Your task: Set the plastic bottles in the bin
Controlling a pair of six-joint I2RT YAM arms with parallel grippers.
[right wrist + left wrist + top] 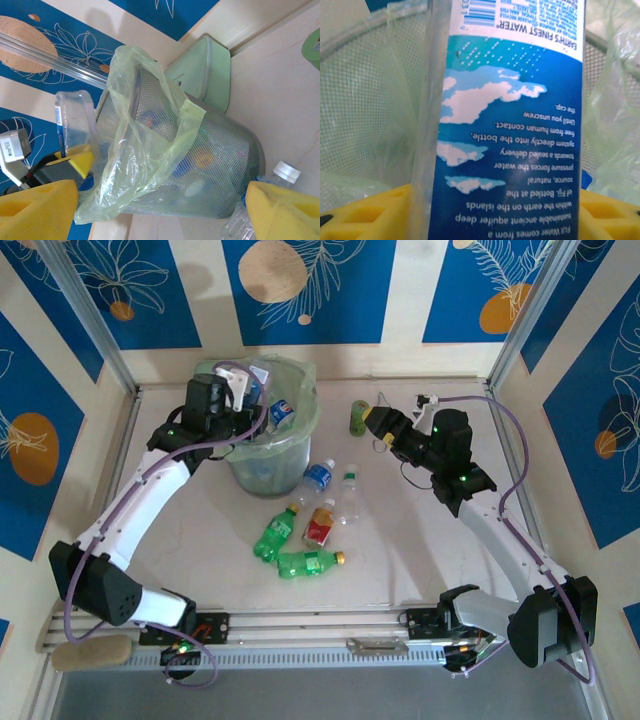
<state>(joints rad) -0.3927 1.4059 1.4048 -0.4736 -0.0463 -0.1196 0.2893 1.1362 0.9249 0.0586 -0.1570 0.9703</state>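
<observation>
Mesh bin (220,150) holds plastic bottles (282,412); left pincer (496,205) grips a Fiji bottle (510,125) above.

Bin (252,476) grey mesh, bag (145,150) yellow-green; Fiji bottle (510,125) label blue, white clouds; green bottles (273,538); red-label bottle (320,526); walls (330,290) blue, white leaves, orange discs.

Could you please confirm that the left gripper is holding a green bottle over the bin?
Not quite. The bottle in the left gripper is clear with a blue label, not green, as the left wrist view shows. The rest is right: it is held over the bin.
</observation>
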